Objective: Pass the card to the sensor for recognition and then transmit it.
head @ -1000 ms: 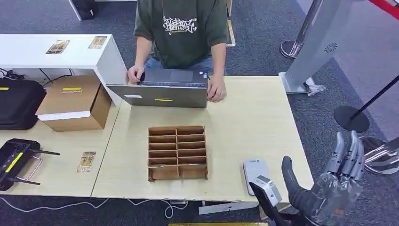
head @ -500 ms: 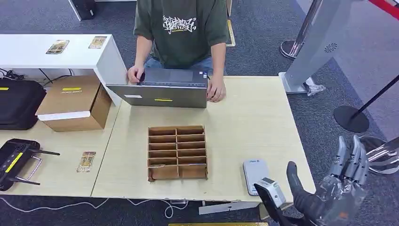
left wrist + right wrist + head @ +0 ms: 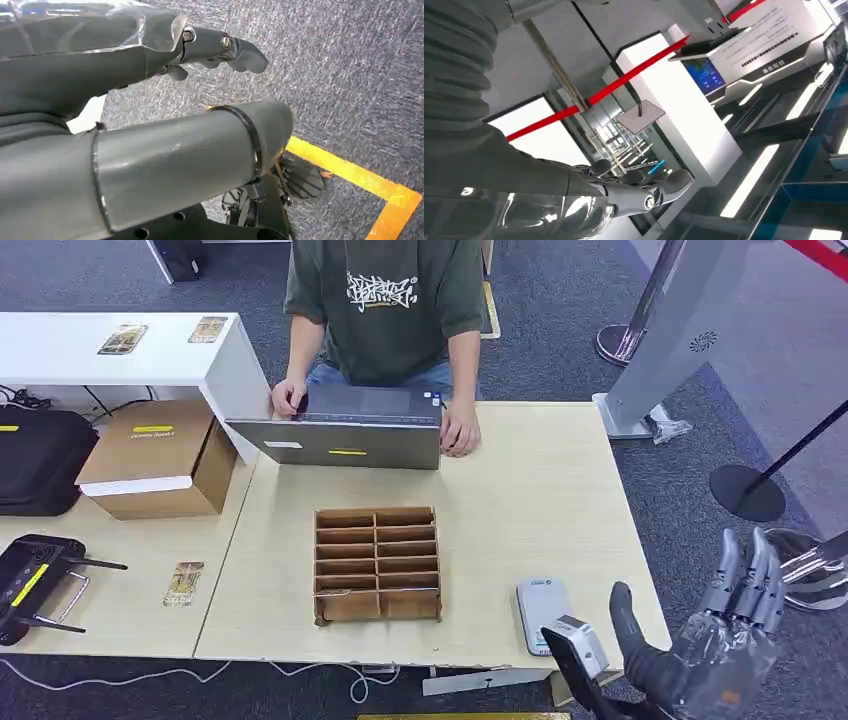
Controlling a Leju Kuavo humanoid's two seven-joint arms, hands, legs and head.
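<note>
While the right hand (image 3: pixel 725 640) hovers off the tabletop's (image 3: pixel 540 490) right front corner, fingers apart and empty, the sensor (image 3: pixel 543 612) lies just beside it.

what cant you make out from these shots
- Right hand, head view: palm side faces away and the bottom edge cuts the wrist.
- Divider box, head view: slot contents too small to tell.
- Cards, head view: print too small to read.
- Laptop screen, head view: faces the person, hidden.
- Left hand, left wrist view: the thumb blocks the palm.
</note>
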